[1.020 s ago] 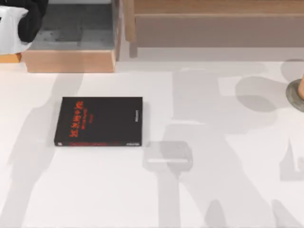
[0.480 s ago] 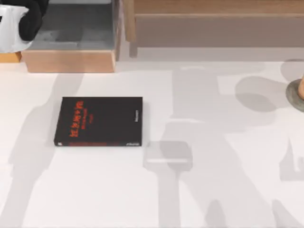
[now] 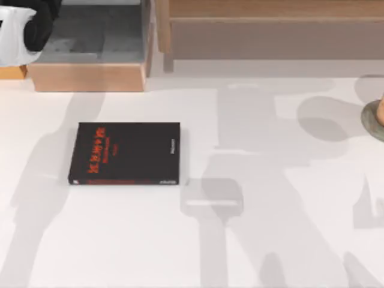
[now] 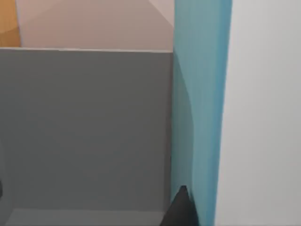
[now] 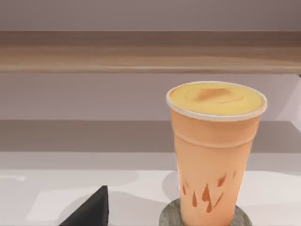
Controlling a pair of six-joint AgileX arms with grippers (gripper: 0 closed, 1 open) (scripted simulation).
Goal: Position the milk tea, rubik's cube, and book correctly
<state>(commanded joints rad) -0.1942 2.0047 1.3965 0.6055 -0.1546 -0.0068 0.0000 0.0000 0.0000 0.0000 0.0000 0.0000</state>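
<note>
Since the last second brought almost no change, I read this as a pause between steps: the book (image 3: 125, 153) lies flat where it lay, left of the bench (image 3: 192, 252) centre, cover up, and only my left arm (image 3: 24, 27) has crept a little at the far-left corner, over the wooden box (image 3: 90, 77). So nothing is in transit, and the book is yet to be placed. My left tool (image 4: 181, 211) looks onto the box's grey wall and a blue panel (image 4: 200, 117) – perhaps the cube, though the view is too close to say. My right tool (image 5: 89, 212) hangs low, facing the milk tea (image 5: 214, 150), which stands upright on a grey-green disc (image 5: 168, 217) at the bench's right edge. For either tool I cannot tell whether it is open or closed – neither grips anything I can see
</note>
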